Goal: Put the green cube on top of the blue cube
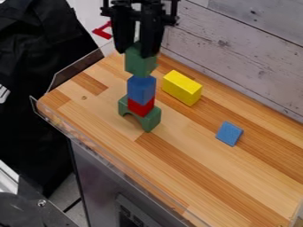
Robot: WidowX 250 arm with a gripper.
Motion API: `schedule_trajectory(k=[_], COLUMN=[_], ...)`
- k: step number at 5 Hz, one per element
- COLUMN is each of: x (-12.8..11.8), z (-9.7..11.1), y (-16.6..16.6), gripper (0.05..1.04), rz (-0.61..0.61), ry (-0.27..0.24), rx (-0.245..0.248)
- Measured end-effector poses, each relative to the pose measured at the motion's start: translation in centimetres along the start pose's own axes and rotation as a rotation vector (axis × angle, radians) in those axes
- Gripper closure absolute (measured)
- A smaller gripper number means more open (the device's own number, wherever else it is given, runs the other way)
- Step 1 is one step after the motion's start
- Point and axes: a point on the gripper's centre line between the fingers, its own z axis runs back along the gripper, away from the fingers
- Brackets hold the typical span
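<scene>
The gripper hangs at the upper left of the work surface, its two fingers closed on the upper part of the green cube. Directly below the green cube is the blue cube; their edges meet in the view, and whether they touch I cannot tell. The blue cube rests on a red block, which sits on a green arch-shaped block on the wooden table.
A yellow block lies just right of the stack, and a small blue piece lies farther right on the table. A clear raised edge borders the table's left side; a whitish wooden wall stands behind.
</scene>
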Motion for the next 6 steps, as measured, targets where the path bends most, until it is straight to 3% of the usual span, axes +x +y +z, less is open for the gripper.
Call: schedule_trajectory(k=[1, 4, 5, 6], x=[0.3, 0.52, 0.57, 0.63], z=[-1.01, -1.48, -1.47, -1.7], y=[-0.03, 0.15, 0.24, 0.39], gripper=[0.571, 0.571, 0.512, 0.224], rz=[-0.001, 0.004, 0.007, 0.015], ry=[0.031, 0.045, 0.042, 0.049], rx=[-0.004, -0.007, -0.008, -0.014])
